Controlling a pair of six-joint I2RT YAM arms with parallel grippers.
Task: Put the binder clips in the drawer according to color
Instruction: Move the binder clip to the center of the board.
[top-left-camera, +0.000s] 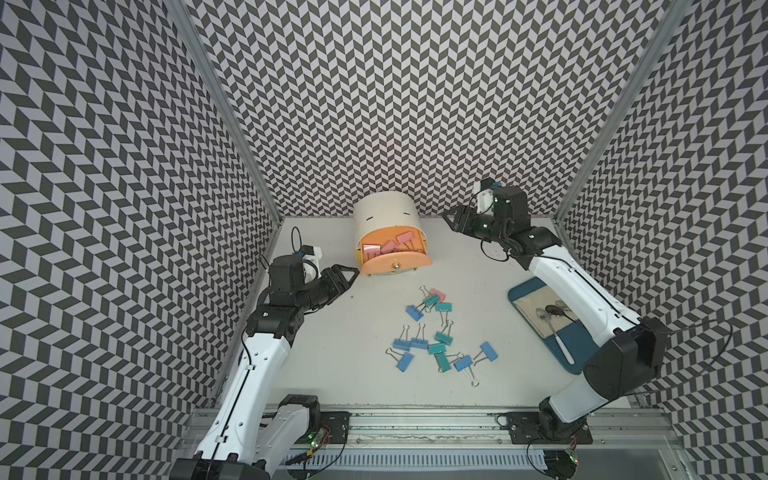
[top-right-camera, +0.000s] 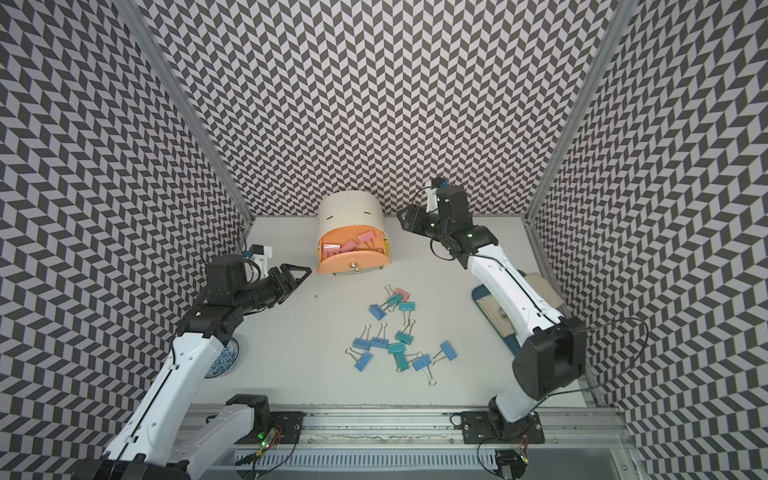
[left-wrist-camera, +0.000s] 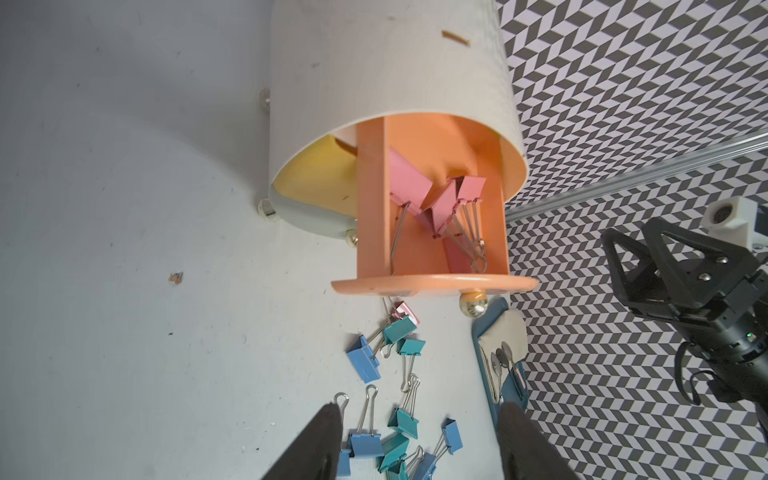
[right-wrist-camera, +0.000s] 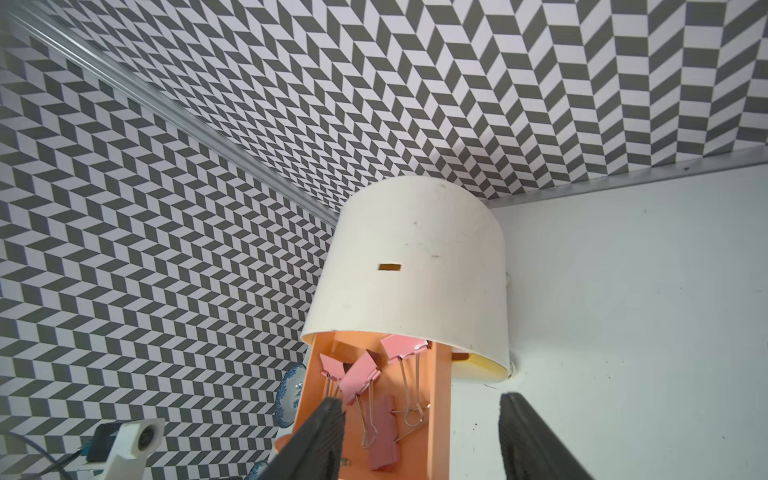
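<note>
Both top views: the smooth white round-topped drawer (top-left-camera: 386, 216) sits at the back of the table (top-left-camera: 332, 353), peach compartment pulled out with pink clips (top-left-camera: 404, 240) inside. Blue and teal binder clips (top-left-camera: 436, 348) with wire loops lie scattered in front.

Left wrist: left gripper (left-wrist-camera: 420, 409), dark wedge fingers spread wide, empty.

Right wrist: right gripper (right-wrist-camera: 420, 401) is likewise apart, holding nothing.

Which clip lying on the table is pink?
The pink clip nearest the open peach drawer, touching a teal clip; the others are blue or teal.
</note>
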